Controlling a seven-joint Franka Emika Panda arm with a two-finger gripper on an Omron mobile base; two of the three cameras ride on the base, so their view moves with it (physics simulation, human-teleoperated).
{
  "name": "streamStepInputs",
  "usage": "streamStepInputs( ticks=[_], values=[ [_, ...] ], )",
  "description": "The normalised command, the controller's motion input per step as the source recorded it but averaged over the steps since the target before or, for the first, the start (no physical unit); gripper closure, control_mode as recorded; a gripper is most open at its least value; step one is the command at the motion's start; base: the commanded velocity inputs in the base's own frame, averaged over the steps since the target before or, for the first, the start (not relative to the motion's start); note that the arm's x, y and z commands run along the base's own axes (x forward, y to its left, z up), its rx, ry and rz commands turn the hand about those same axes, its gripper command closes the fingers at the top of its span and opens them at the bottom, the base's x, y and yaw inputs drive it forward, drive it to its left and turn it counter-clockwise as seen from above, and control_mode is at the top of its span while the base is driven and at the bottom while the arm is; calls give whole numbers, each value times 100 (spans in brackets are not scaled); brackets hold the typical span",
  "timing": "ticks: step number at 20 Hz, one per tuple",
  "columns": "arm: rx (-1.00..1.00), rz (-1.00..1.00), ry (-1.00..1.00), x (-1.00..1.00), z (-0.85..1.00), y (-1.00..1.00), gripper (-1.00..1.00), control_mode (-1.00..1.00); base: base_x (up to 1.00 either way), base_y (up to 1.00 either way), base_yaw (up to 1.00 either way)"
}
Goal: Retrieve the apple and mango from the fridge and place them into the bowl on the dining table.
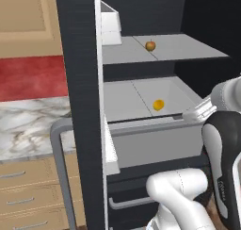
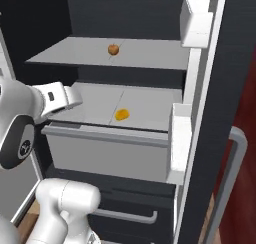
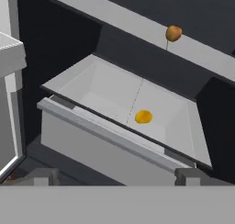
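Still outside the open fridge, with the gripper level with the front lip of the grey bin and its jaws spread wide, holding nothing. Mango lying loose on the lower shelf, near the middle, touching no wall. Apple on the flat shelf above, well apart from the mango.

Likely trouble from here: reaching low and clipping the bin's front lip, since the fingertips sit at about the height of that edge. Coming in flat might also catch the underside of the shelf overhead. Closing off-centre on the mango could squirt it sideways across the smooth shelf and into a corner. Swinging wide risks knocking the open door and its white bins on the right.

Mango small, rounded, plain yellow-orange, probably slippery and prone to rolling. Apple round, reddish-yellow, equally free to roll off a rimless shelf. Shelf and bin matte grey, hard-edged, featureless. Fridge walls flat black. Marble counter veined and glossy beyond the left door.
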Motion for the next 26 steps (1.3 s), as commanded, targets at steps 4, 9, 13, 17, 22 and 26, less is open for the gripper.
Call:
streamStepInputs(
  ticks=[4,9,13,17,22,26],
  values=[
    [0,0,0,0,0,0,-100,100,99,0,-1],
    [0,0,0,0,0,0,-100,100,100,-7,0],
    [0,0,0,0,0,0,-100,100,92,-14,0],
    [10,0,10,76,0,-16,-100,-100,0,0,0],
    [8,0,4,49,23,-20,-100,-100,0,0,0],
    [1,-1,0,44,26,0,-100,-100,0,0,0]
  ],
)
